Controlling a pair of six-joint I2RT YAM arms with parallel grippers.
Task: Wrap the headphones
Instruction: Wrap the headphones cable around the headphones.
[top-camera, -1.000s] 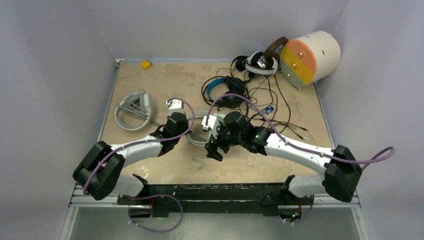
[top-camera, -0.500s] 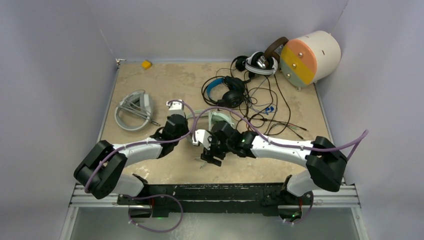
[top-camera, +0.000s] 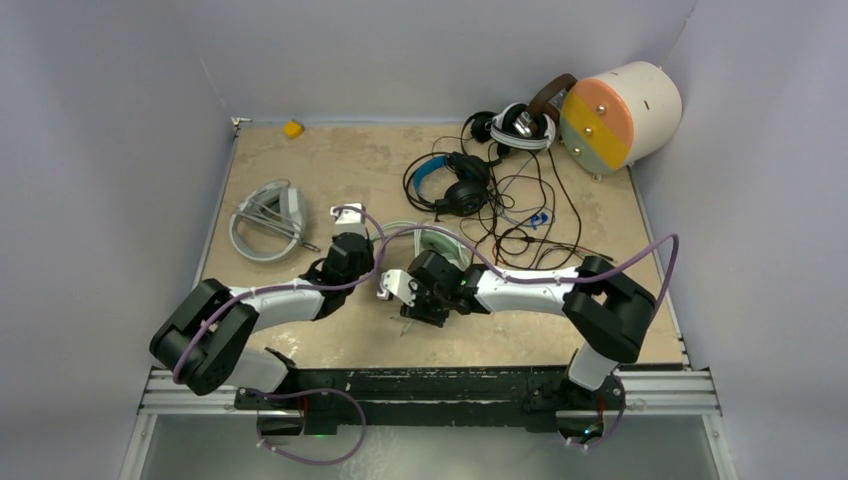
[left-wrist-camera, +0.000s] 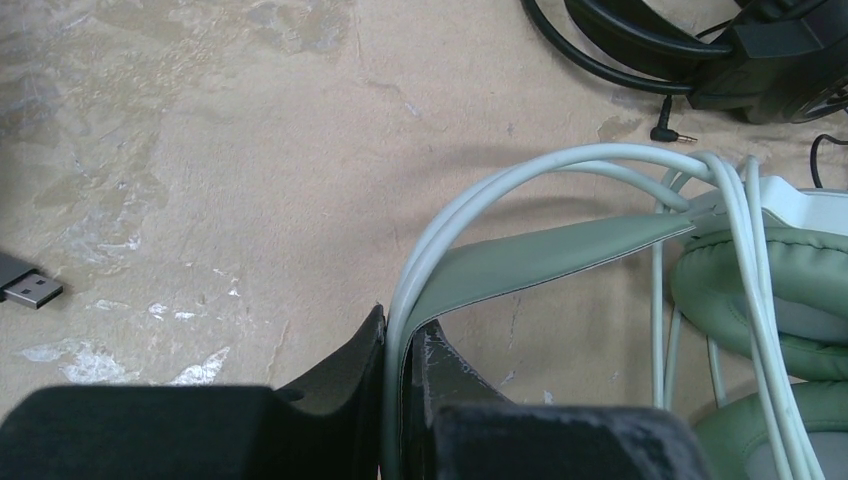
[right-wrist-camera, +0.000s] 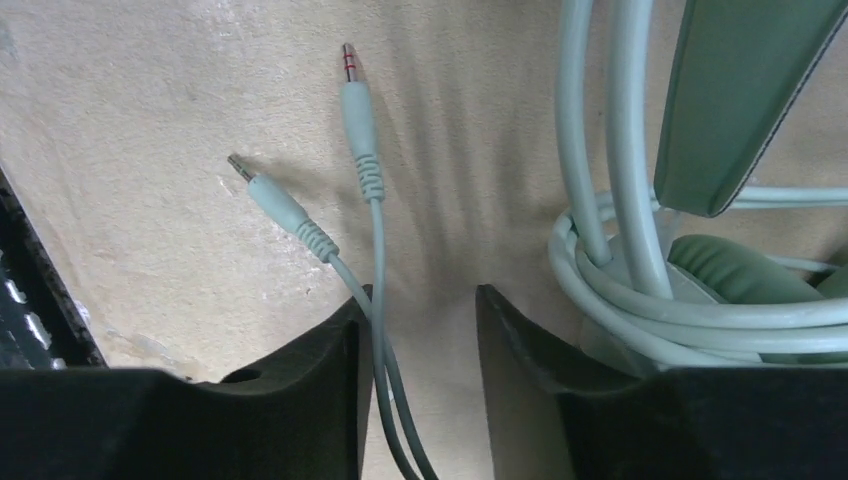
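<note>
The left gripper (left-wrist-camera: 400, 340) is clamped on the headband edge and pale cable of the mint-green headset (left-wrist-camera: 760, 290), which lies mid-table between the two wrists. The right gripper (right-wrist-camera: 420, 310) straddles the headset's twin plug leads (right-wrist-camera: 378, 250) just on the near side of it, jaws apart with the thin wires running between them untouched. The step in hand appears to be catching the loose tail of the cable. The next move likely calls for pinching those slender leads cleanly and laying them round the coils already bundled at the ear cup, without dragging the headset.

Past the mint-green headset sits a tangle of dark headsets (top-camera: 445, 180) and black wires, apparently not yet wrapped. On its left-arm side rests a white-grey headset (top-camera: 268, 220). The table (top-camera: 300, 160) is a worn, blotched tan board, boxed in by plain pale walls (top-camera: 120, 120).
</note>
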